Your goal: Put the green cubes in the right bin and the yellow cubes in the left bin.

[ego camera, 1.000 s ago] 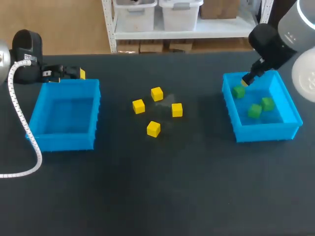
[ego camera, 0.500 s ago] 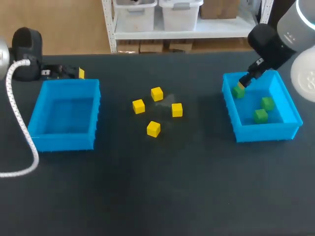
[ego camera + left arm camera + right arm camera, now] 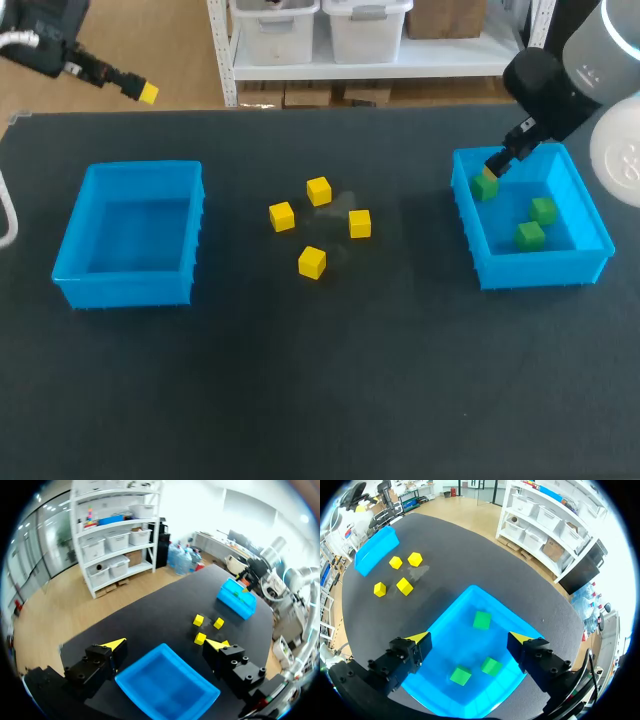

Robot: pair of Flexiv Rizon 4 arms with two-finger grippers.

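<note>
Since a second ago, the left arm is lifting away from the far corner of the left bin (image 3: 130,285), and the left gripper (image 3: 145,92) is now hanging past the table's (image 3: 300,400) 10 o'clock corner. One green cube has rolled toward 3 o'clock inside the right bin (image 3: 540,268), while the right gripper (image 3: 497,168) is keeping its place above that bin's 10 o'clock corner.

Seen from the left wrist, the left gripper (image 3: 166,644) is standing wide open and holding nothing, with the empty left bin (image 3: 170,692) lying beneath it.

Seen from the right wrist, the right gripper (image 3: 471,638) is also spread wide and gripping nothing, looking down into the right bin (image 3: 445,615).

Three green cubes (image 3: 486,187) (image 3: 543,210) (image 3: 530,236) are sitting on the right bin's floor: one at the 10 o'clock corner just under the gripper's tip, and two close together toward 4 o'clock. From the right wrist, all three (image 3: 481,620) (image 3: 491,666) (image 3: 460,675) are lying clear of the fingers.

Four yellow cubes (image 3: 319,190) (image 3: 282,216) (image 3: 360,223) (image 3: 312,262) are resting on the table between the bins in a loose diamond, at 12, 9, 3 and 6 o'clock, none touching another.
</note>
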